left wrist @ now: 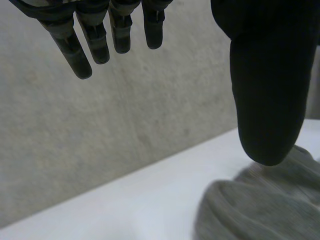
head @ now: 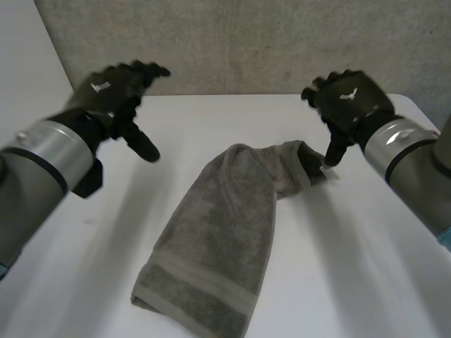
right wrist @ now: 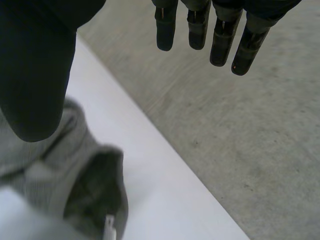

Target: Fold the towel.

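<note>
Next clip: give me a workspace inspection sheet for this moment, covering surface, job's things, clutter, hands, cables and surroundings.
Surface: white table, bare apart from the towel.
Job's things: grey towel lying on the table in a long rumpled strip, its far end bent toward the right hand; a small white tag shows at that end.
Clutter: nothing seen.
Hands: left hand raised over the table beside the towel, fingers relaxed, holding nothing. Right hand raised at the towel's far end, fingers relaxed, holding nothing; its thumb points down near the tag, contact unclear.
Cables: nothing seen.
Surroundings: grey wall behind the table.
</note>
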Robot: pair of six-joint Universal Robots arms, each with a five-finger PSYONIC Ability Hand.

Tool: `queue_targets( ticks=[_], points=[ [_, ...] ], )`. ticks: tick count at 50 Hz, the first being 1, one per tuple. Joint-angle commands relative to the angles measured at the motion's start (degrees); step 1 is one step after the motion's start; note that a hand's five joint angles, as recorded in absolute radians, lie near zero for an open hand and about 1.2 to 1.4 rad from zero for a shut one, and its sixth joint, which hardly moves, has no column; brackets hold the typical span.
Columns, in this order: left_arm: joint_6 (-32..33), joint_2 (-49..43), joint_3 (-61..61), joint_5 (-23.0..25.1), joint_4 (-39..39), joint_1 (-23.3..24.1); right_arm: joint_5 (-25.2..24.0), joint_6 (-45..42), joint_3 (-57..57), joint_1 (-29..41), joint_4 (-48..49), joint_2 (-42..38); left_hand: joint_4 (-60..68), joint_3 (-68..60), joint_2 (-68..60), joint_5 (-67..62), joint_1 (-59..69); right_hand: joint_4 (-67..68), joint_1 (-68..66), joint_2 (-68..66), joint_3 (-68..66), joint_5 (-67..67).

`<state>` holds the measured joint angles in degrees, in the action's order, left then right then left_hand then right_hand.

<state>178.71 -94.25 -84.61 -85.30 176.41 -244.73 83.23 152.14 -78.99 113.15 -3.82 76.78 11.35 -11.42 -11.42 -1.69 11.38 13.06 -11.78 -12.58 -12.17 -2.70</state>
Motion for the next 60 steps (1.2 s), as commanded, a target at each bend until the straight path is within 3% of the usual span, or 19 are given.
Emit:
queue_targets(
  ticks=[1, 7, 20, 23, 25, 26, 27, 29, 36, 39, 44, 51, 60],
  points=[
    [-1.2, -5.0, -2.7, -5.5, 2.1, 5.2, -2.0, -14.2, -2.0, 0.1, 4.2, -5.8, 2.2, -2.2, -2.2, -1.9, 2.2, -3.1, 1.8, 2.6, 2.2, 2.7],
    [-2.2, -6.2, -6.6, -11.5, 6.2, 7.3, -3.3, -20.8, -1.4, 0.5, 12.9, -14.5, 2.1, -2.0, -2.0, -1.7, 2.0, 2.1, -3.3, -2.5, -3.0, -2.4],
    [-7.4, -8.3, -11.5, -12.3, 9.9, 12.7, -3.2, -29.6, 4.3, 2.6, 26.0, -30.7, 2.1, -2.0, -2.0, -1.7, 2.0, 15.4, -16.6, -15.8, -16.3, -15.7],
    [-8.4, -9.3, -12.3, -12.2, 10.0, 13.8, -3.1, -30.1, 5.8, 2.9, 27.8, -33.4, 2.1, -2.0, -2.0, -1.7, 2.0, 23.6, -24.9, -24.1, -24.5, -24.0],
    [-8.6, -10.1, -12.4, -12.2, 10.0, 14.4, -3.2, -30.1, 6.9, 2.9, 29.7, -34.9, 2.1, -2.0, -2.0, -1.7, 2.0, 43.8, -45.1, -44.3, -44.7, -44.2],
    [-8.8, -10.9, -12.4, -12.2, 10.1, 15.1, -3.2, -30.1, 6.9, 2.9, 29.8, -34.9, 2.1, -2.0, -2.0, -1.7, 2.0, 43.9, -45.2, -44.4, -44.8, -44.3],
    [-8.8, -11.0, -12.4, -12.2, 10.1, 15.2, -3.2, -30.0, 7.0, 2.9, 30.6, -34.9, 2.1, -2.0, -2.0, -1.7, 2.0, 60.3, -61.6, -60.8, -61.2, -60.6],
    [-8.8, -12.9, -12.2, -12.2, 10.9, 16.6, -3.2, -29.8, 7.0, 2.9, 31.2, -34.4, 2.1, -2.0, -2.0, -1.7, 2.0, 66.9, -68.2, -67.4, -67.8, -67.2],
    [-8.7, -17.0, -10.8, -12.5, 14.7, 18.5, -2.5, -25.0, 4.9, 2.9, 31.2, -26.1, 2.4, -2.3, -2.3, -2.1, 2.4, 66.9, -68.2, -67.4, -67.8, -67.3],
    [-9.5, -19.0, -9.2, -13.5, 16.0, 18.8, -1.8, -17.7, 4.0, 2.7, 30.5, -21.1, 3.6, -3.5, -3.5, -3.2, 3.5, 66.9, -68.2, -67.4, -67.8, -67.3],
    [-13.1, -23.2, -6.0, -14.5, 16.2, 19.0, 1.3, -8.2, 4.5, 2.1, 20.6, -13.9, 3.6, -3.5, -3.5, -3.2, 3.5, 66.9, -68.2, -67.4, -67.8, -67.3],
    [-13.8, -29.8, -0.7, -14.7, 15.7, 21.7, 1.8, -2.3, 4.6, 1.9, 9.1, -9.4, 3.4, -3.3, -3.3, -3.1, 3.4, 66.9, -68.2, -67.4, -67.8, -67.3],
    [-11.6, -29.8, -3.0, -16.7, 14.1, 23.7, 2.8, 2.4, 4.8, -3.0, 5.4, -10.1, 3.7, -3.7, -3.7, -3.4, 3.7, 66.9, -68.2, -67.4, -67.8, -67.3]
  ],
)
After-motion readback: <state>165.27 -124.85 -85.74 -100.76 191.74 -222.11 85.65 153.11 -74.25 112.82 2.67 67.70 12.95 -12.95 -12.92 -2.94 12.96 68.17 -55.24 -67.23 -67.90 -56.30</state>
